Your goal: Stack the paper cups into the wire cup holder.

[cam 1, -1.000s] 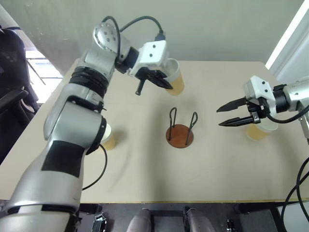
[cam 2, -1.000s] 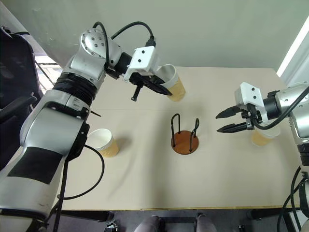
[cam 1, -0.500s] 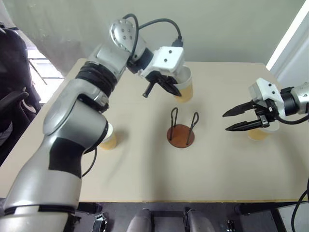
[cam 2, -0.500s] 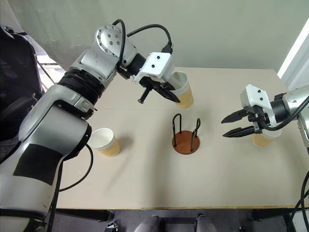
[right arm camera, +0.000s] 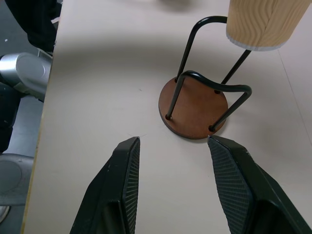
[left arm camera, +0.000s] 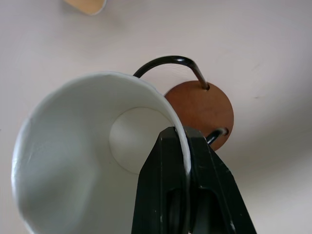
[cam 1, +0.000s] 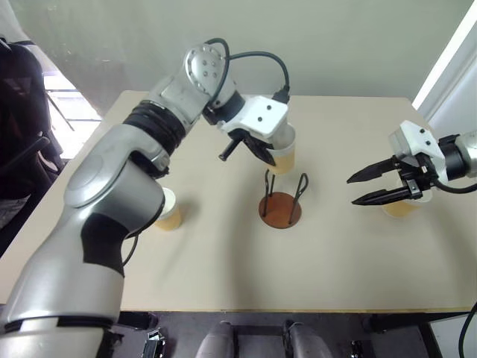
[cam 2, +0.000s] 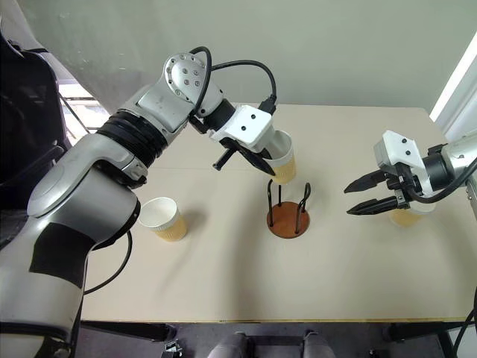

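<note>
Left wrist view: tapered paper cup [left arm camera: 73,161], smooth white interior, rim pinched by left gripper [left arm camera: 183,156] above wire cup holder [left arm camera: 207,109], round rust-brown disc; right gripper [right arm camera: 173,183] spread.

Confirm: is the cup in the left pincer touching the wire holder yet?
Apart. In the right wrist view the held cup hangs above the wire holder, its bottom clear of the brown base; the wire loops pass behind it, so loop contact there is unclear.

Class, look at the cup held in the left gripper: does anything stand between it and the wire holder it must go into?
Nothing visible does. The cup, pinched at its rim by the left gripper, hangs above the wire holder, whose base is bare.
</note>
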